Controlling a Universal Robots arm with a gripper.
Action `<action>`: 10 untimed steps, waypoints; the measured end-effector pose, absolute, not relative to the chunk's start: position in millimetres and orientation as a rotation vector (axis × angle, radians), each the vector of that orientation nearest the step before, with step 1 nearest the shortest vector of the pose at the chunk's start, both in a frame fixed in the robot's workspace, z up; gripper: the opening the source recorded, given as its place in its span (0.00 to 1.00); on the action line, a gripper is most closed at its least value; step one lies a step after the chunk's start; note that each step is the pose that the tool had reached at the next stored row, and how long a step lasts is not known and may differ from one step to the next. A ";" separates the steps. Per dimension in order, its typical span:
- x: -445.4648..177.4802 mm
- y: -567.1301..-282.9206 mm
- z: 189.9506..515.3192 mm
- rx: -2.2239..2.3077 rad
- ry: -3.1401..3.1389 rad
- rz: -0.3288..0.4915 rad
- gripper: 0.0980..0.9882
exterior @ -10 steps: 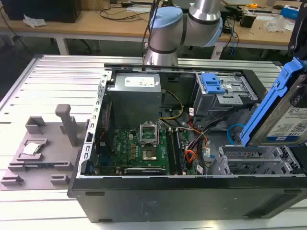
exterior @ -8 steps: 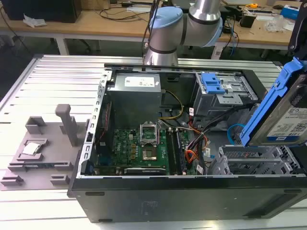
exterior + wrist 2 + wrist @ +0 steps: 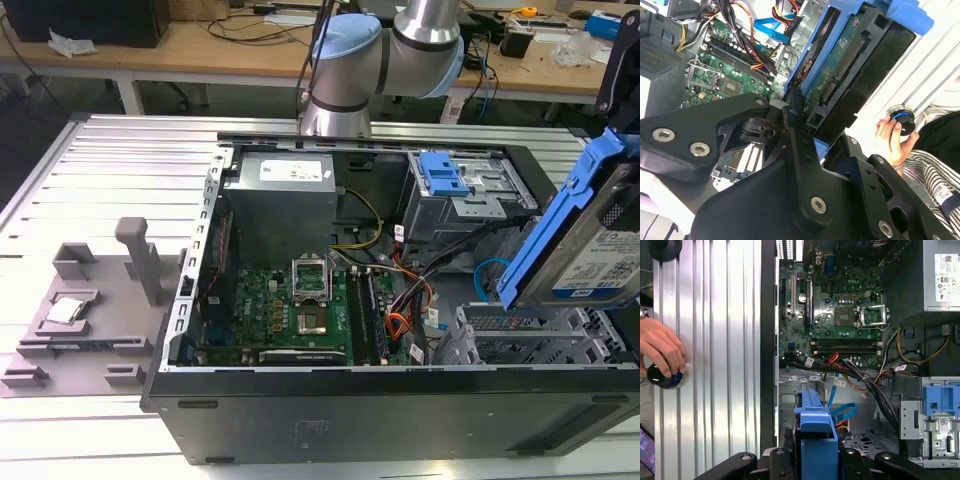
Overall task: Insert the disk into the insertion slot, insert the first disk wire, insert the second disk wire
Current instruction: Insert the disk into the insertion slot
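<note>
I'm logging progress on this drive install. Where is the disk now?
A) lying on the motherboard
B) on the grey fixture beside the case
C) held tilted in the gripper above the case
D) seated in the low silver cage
C: the gripper clamps the disk, tilted in the air and clear of the insertion slot.

Disk (image 3: 610,250) was silver metal in smooth bright blue plastic carrier (image 3: 560,215), desk (image 3: 110,170) was ribbed satin metal, insertion slot (image 3: 530,345) was bare perforated sheet metal
</note>
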State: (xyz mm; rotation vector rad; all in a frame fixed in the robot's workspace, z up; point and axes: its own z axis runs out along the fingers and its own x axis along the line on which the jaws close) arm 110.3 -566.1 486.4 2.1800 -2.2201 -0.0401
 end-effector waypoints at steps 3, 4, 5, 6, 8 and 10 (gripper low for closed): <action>110.0 -566.1 483.5 2.180 -2.220 -0.040 0.30; 110.0 -566.1 483.2 2.180 -2.220 -0.040 0.30; 110.0 -566.1 482.8 2.180 -2.220 -0.040 0.30; 110.0 -566.1 482.4 2.180 -2.220 -0.040 0.30; 109.9 -566.1 481.5 2.180 -2.220 -0.040 0.30; 109.8 -566.1 478.9 2.180 -2.220 -0.040 0.30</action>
